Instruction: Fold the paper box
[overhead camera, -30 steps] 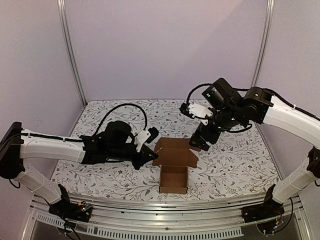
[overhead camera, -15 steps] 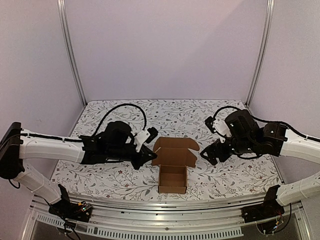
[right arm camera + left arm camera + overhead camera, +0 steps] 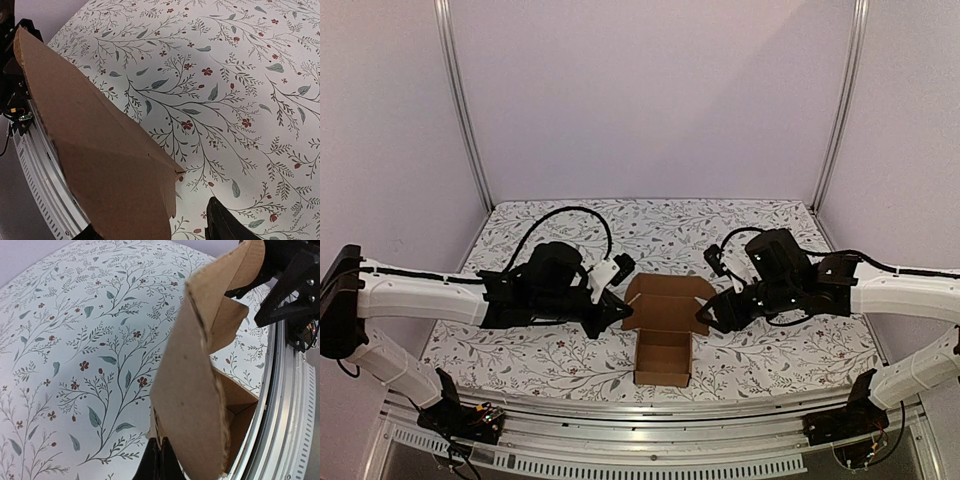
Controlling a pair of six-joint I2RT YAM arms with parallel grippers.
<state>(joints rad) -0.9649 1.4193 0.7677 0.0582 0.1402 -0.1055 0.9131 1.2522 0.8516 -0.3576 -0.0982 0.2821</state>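
The brown paper box (image 3: 665, 330) stands half folded in the middle of the table, open side up, its lid flap tilted toward the back. My left gripper (image 3: 620, 312) is at its left side, shut on the edge of the left flap (image 3: 200, 390); the black fingertips (image 3: 157, 462) pinch the cardboard at the bottom of the left wrist view. My right gripper (image 3: 705, 318) is low at the box's right side and open. In the right wrist view the right gripper (image 3: 160, 231) straddles the corner of a box flap (image 3: 100, 150), with one finger (image 3: 225, 222) to the right of it.
The table has a white cloth with a floral print (image 3: 790, 340). An aluminium rail (image 3: 640, 410) runs along the near edge, just in front of the box. Metal frame posts (image 3: 465, 110) stand at the back corners.
My right gripper has dropped from above the box's back right corner, swung out to the right, then come in low against the box's right side. The left arm has held still.
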